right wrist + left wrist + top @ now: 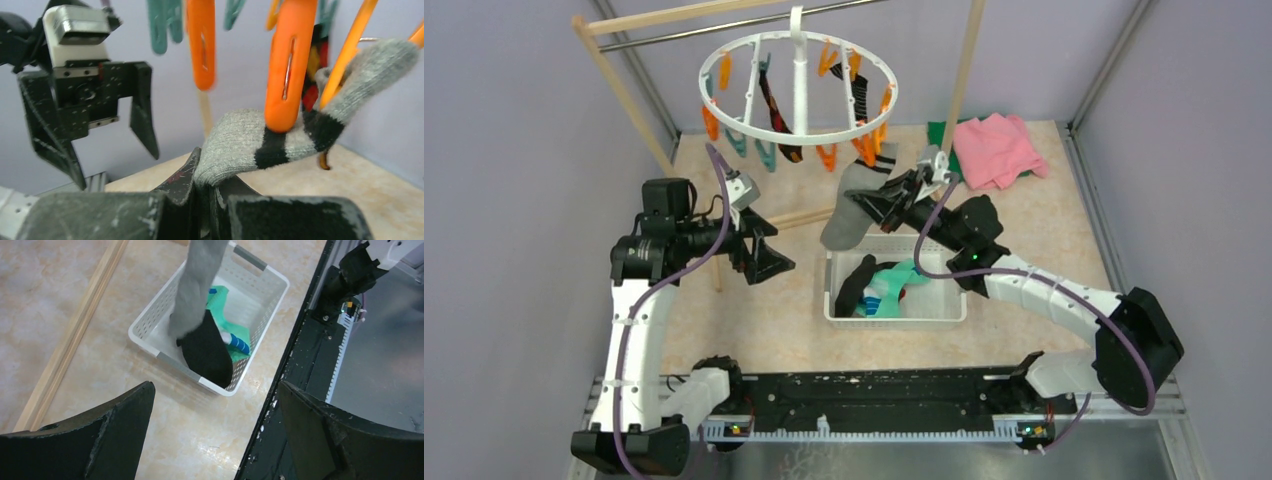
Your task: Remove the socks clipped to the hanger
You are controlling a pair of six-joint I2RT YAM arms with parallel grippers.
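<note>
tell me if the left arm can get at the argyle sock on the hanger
Probably yes. The left claw is open and empty, and the argyle sock hangs from the hanger with nothing between them. The right claw is off to the right, shut on the grey sock.

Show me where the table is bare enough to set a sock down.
Bare: the tabletop between the left arm and the white basket; also the patch between the pink cloth and the right arm. Crowded: under the hanger with its dangling clips and socks, and behind the basket, where the right claw grips the grey sock.
</note>
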